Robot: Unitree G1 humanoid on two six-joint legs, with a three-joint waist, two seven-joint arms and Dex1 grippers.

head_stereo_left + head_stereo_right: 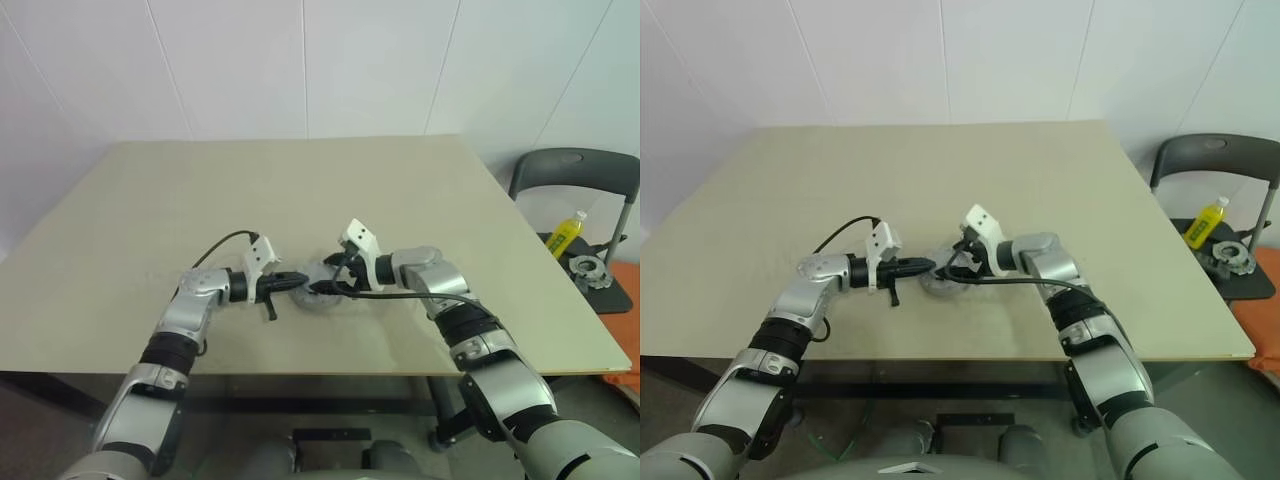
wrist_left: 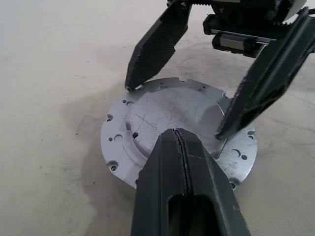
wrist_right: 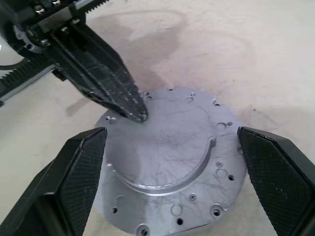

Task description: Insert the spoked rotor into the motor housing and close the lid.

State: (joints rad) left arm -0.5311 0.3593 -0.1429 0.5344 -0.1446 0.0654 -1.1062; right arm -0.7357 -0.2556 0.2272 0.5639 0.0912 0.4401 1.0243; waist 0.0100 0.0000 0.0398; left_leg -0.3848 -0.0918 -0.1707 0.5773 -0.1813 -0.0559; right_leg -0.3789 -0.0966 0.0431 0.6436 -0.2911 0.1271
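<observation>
Left hand [image 2: 179,147]: its 2 black fingers are pressing flat together with nothing between them, tips pointing at the near edge of the lid's raised centre, just above its surface.
Right hand [image 3: 172,142]: its 2 fingers are standing wide apart, 1 near the lid's far rim and 1 above its middle, without clamping it; whether the pads are touching the rim cannot be told.
Lid [image 3: 172,157]: a round, silvery-grey metal disc is lying flat on the tabletop, showing a raised, scratched centre and a lower flange with small holes and screws around it.
Motor housing and spoked rotor: cannot be told, as the lid is covering whatever is lying beneath it.
Tabletop [image 1: 300,200]: a pale beige surface is carrying the lid near its front edge, between the 2 hands.
Chair [image 1: 575,175]: a dark chair is standing to the right of the tabletop, well apart from the hands.
Bottle [image 1: 566,232]: a yellow bottle is lying on the chair seat beside a round metal part [image 1: 587,270].
</observation>
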